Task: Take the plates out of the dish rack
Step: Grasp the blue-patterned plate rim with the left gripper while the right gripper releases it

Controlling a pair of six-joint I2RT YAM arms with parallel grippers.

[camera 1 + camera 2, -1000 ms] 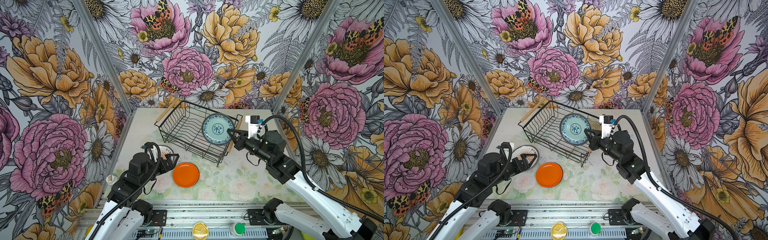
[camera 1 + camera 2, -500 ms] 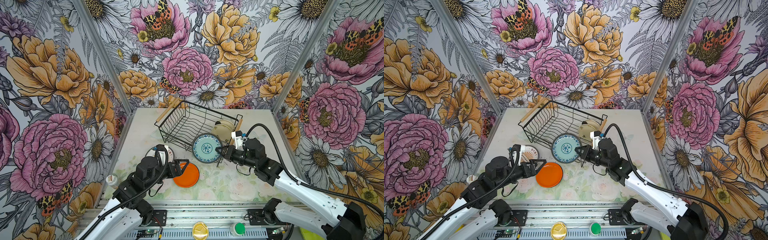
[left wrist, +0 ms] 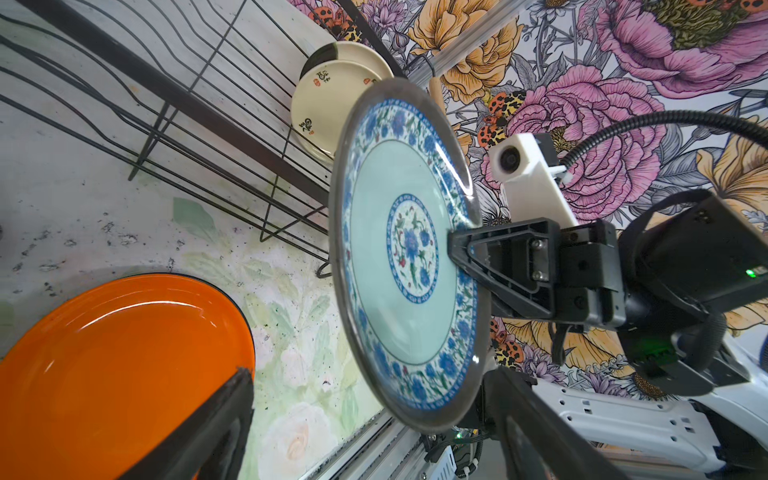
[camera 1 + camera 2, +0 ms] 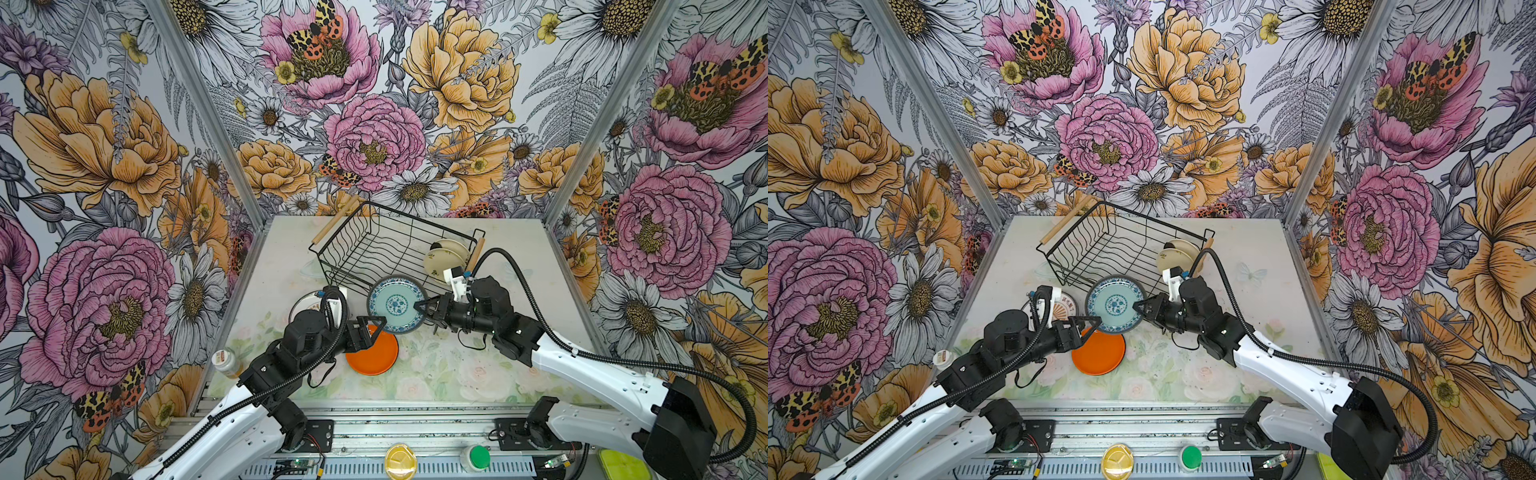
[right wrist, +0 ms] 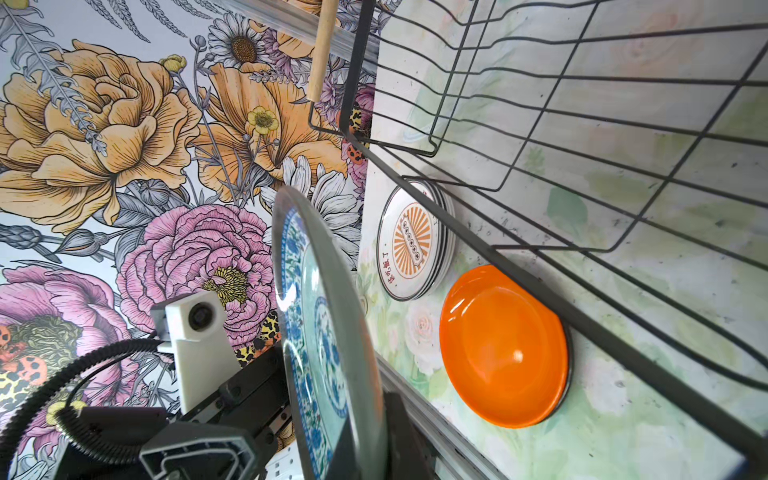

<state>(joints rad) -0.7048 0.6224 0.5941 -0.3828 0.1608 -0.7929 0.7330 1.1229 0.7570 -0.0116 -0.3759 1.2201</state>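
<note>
My right gripper (image 4: 420, 308) (image 4: 1138, 308) (image 5: 370, 432) is shut on the right rim of a blue-patterned plate (image 4: 395, 305) (image 4: 1115, 304) (image 3: 399, 257), holding it upright above the table in front of the dish rack (image 4: 415, 219) (image 4: 1154, 220) (image 3: 216, 120). The left gripper (image 4: 376, 328) (image 4: 1093, 326) (image 3: 370, 374) is open, its jaws wide on either side of the plate's lower left rim. Two cream plates (image 4: 446, 259) (image 4: 1177, 251) (image 3: 328, 108) stand at the rack's right end. An orange plate (image 4: 376, 353) (image 5: 503, 345) lies flat on the table.
A stack of white plates with an orange sunburst motif (image 4: 1065, 307) (image 5: 413, 245) sits left of the orange plate, partly behind the left arm. A small bottle (image 4: 224, 361) stands at the table's left edge. Floral walls close in three sides.
The right gripper has carried the blue-patterned plate out of the rack and down toward the front. The left arm has moved right, bringing its open jaws around the plate's rim.
</note>
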